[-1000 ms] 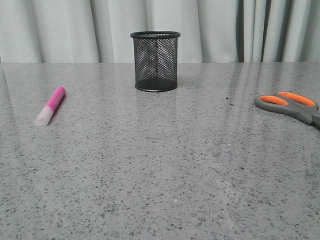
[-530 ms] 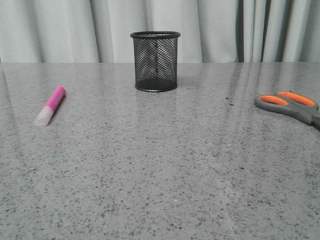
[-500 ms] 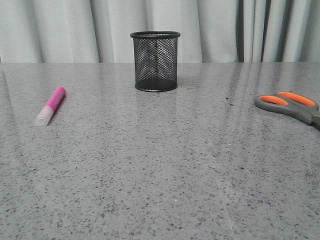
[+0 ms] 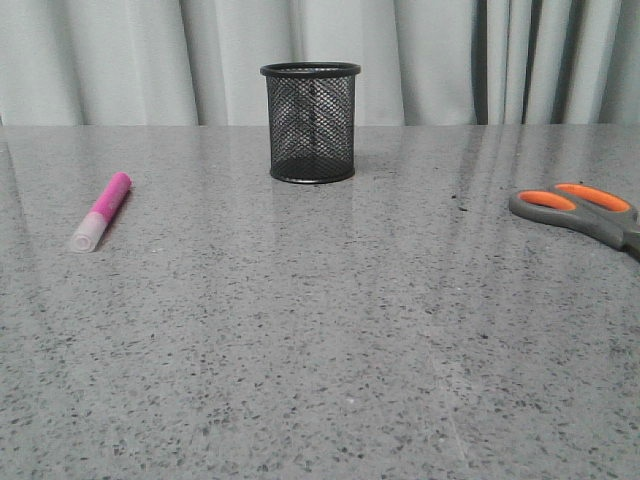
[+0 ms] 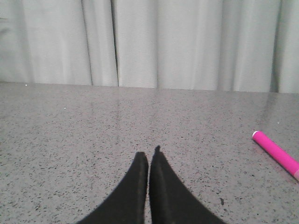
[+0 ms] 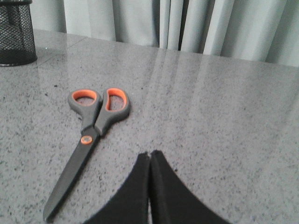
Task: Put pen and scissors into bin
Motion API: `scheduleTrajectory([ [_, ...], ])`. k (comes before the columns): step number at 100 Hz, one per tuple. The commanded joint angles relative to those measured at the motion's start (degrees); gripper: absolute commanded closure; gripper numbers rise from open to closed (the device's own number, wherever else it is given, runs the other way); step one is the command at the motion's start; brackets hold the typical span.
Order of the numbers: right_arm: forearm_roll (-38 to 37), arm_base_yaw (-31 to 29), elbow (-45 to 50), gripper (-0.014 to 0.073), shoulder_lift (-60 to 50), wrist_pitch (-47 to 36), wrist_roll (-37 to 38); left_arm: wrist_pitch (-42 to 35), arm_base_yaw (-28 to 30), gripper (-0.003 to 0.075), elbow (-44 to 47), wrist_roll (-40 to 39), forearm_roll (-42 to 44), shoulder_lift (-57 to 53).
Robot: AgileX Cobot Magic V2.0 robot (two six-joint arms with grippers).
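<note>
The black wire-mesh bin (image 4: 310, 122) stands upright at the back middle of the table; part of it shows in the right wrist view (image 6: 16, 32). The magenta pen (image 4: 101, 211) lies at the left, whitish cap toward me; it also shows in the left wrist view (image 5: 277, 154). The scissors (image 4: 581, 212) with grey handles and orange loops lie flat at the right edge, blades closed, seen whole in the right wrist view (image 6: 88, 139). My left gripper (image 5: 149, 155) is shut and empty, apart from the pen. My right gripper (image 6: 150, 154) is shut and empty, beside the scissors. Neither gripper shows in the front view.
A grey speckled stone table (image 4: 320, 340) fills the scene. Pale curtains (image 4: 450, 60) hang behind its far edge.
</note>
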Motion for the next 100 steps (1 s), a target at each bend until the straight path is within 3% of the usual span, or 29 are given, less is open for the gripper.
scheduleTrajectory([
  [1,2.55,-0.37,0.86,0.0670,-0.95,-8.42,-0.26,-4.64,0.17,0.0739,2.55,-0.41,-0.63,-1.79],
  [8,8.50,-0.37,0.86,0.0670,-0.95,-10.91,-0.26,-4.84,0.17,0.0739,2.55,-0.41,-4.24,-1.79],
  [17,15.20,-0.37,0.86,0.0670,-0.95,-12.71,-0.26,-5.27,0.17,0.0739,2.55,-0.41,-15.11,-1.79],
  [37,18.76,-0.37,0.86,0.0670,-0.95,-13.08,-0.18,-5.73,0.17,0.0739,2.55,-0.41,-36.17,-1.79],
  [47,25.65,-0.37,0.75,0.0670,-0.95,-15.97,1.09,-5.51,0.17,0.0739,2.55,-0.41,-44.55,-1.79],
  [54,30.07,-0.37,-0.02,0.0670,-0.95,-18.00,2.11,-2.50,0.05,0.0733,1.59,0.32,-41.94,-1.79],
  [61,30.22,-0.37,-1.74,0.0670,-0.81,-16.52,2.11,1.89,-0.58,0.0677,-0.81,2.62,-35.70,-1.65],
  [72,29.13,-0.37,-5.89,0.0654,1.13,-10.96,2.11,2.92,-1.86,0.0449,-5.12,3.93,-32.15,0.71],
  [77,28.43,-0.37,-8.06,0.0612,3.12,-8.64,2.00,3.70,-2.36,0.0318,-7.71,3.90,-29.57,3.26],
  [83,28.03,-0.24,-10.67,0.0538,5.62,-6.83,1.51,5.04,-2.77,0.0241,-10.63,4.19,-28.17,6.25],
  [89,28.03,-0.24,-13.18,0.0462,8.99,-4.46,0.03,7.71,-3.35,0.0237,-13.91,4.77,-27.20,10.89],
  [100,28.03,-0.24,-18.53,0.0364,15.89,1.29,-0.37,14.03,-4.29,0.0312,-21.89,4.77,-24.70,20.80],
])
